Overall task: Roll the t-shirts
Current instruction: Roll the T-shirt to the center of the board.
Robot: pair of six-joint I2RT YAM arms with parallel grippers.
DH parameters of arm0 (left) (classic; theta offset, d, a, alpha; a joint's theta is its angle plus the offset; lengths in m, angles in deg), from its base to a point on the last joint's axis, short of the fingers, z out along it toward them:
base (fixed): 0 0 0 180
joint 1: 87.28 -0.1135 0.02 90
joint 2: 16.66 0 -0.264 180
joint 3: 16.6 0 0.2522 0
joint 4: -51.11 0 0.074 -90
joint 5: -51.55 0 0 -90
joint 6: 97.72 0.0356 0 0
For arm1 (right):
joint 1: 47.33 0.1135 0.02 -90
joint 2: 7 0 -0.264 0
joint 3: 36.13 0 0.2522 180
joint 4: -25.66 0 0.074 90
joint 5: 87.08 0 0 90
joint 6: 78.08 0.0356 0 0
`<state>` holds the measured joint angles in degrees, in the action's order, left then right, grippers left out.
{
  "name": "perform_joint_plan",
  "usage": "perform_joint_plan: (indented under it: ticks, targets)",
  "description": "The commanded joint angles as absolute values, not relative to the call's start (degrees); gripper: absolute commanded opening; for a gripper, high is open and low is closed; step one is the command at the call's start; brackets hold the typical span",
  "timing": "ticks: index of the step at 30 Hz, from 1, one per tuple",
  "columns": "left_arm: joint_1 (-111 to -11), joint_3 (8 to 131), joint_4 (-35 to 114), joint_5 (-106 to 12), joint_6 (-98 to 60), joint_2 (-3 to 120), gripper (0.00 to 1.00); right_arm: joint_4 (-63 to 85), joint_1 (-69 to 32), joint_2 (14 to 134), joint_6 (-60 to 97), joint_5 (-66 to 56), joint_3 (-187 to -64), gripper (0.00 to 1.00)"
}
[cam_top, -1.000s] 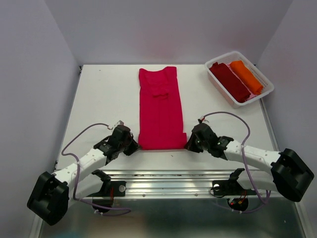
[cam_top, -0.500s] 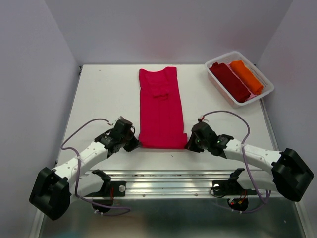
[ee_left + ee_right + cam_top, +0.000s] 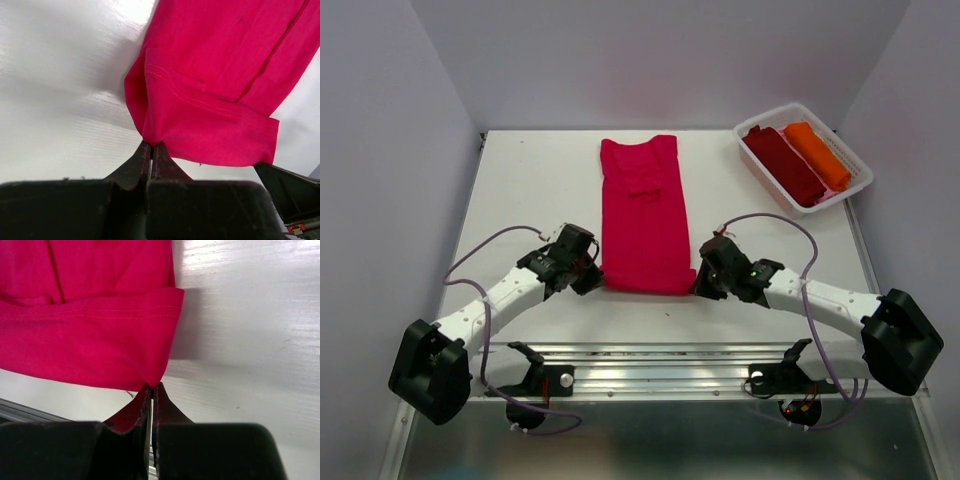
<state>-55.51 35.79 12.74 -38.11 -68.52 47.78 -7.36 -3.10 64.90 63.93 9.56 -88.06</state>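
Barely started: the left tool (image 3: 151, 145) and right tool (image 3: 152, 386) each pinch a near hem corner of the crimson t-shirt (image 3: 642, 215).
Nearest the arm bases, both tools are clamped fully shut on the cloth, and the wrist views show the hem lifted and curled a little off the white tabletop (image 3: 530, 190). Beyond the hem the shirt lies flat, folded into a long narrow strip that runs away to its collar end near the far edge. Judging by that, almost its whole length is yet to be rolled. Farther off, at the far right corner, a white slatted basket (image 3: 838, 197) holds a maroon t-shirt (image 3: 785, 165) and an orange t-shirt (image 3: 817, 153) side by side. Both are already rolled, so this one looks like the last.
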Motion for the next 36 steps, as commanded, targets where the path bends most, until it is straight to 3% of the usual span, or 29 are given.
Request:
perform_joint_plan:
  ticks: [1,36]
  targets:
    - [-55.73,39.69,9.75,-35.56,-68.55,49.34,0.0,-9.46,-3.47,66.04,62.63,11.45,-91.37,0.01]
    - [-60.91,44.36,13.09,-33.53,-65.38,56.73,0.0,-9.46,-6.19,72.9,58.68,14.17,-98.75,0.01]
